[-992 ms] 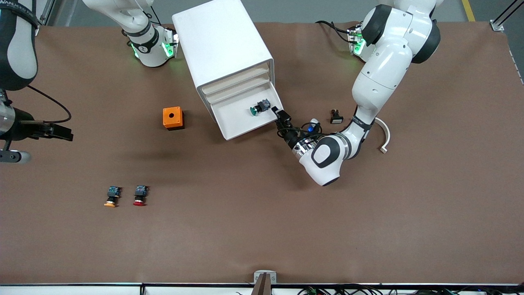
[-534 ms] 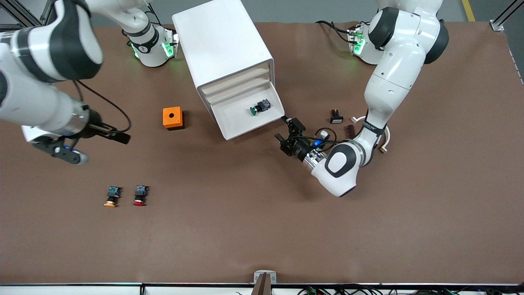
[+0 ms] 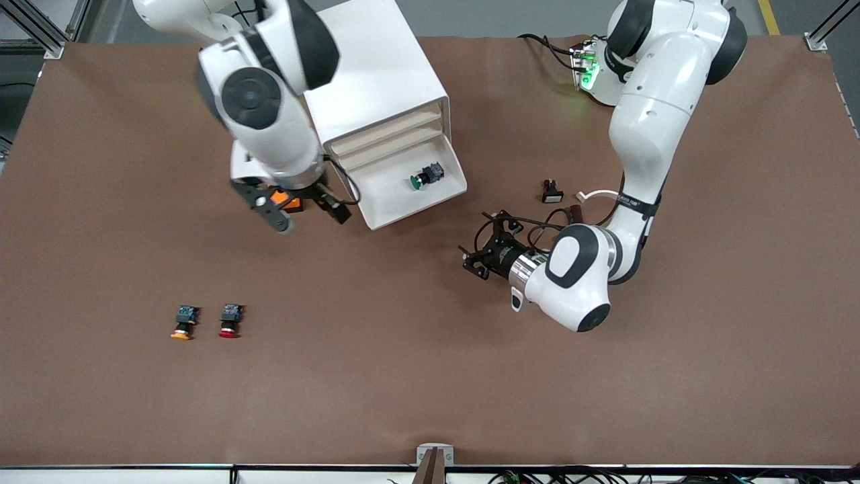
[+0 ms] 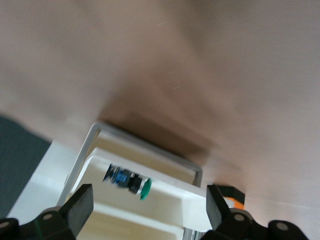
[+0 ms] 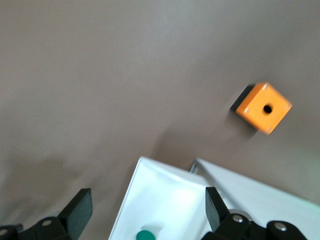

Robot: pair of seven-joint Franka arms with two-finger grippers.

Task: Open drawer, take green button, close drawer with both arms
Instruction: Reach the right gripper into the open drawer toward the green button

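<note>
A matte brown sheet covers the bench (image 3: 403, 376) from edge to edge, with grey floor showing past its top edge and a strip of cables along the edge closest to the front camera. The white four-drawer cabinet (image 3: 366, 67) stands near the arms' bases, and its shallow white tray-like drawer (image 3: 403, 195) is pulled out. The small green-capped push button with a black body and blue rear block (image 3: 425, 176) lies on its side inside that drawer. The left end effector (image 3: 485, 249) is over bare bench, apart from the drawer's corner, fingers spread wide and holding nothing. The right end effector (image 3: 306, 215) is beside the drawer over the orange cube with a round hole (image 5: 263, 108), likewise wide and empty. A yellow-capped button (image 3: 183, 323) and a red-capped button (image 3: 230, 320) sit side by side, nearer the front camera, toward the right arm's end.
</note>
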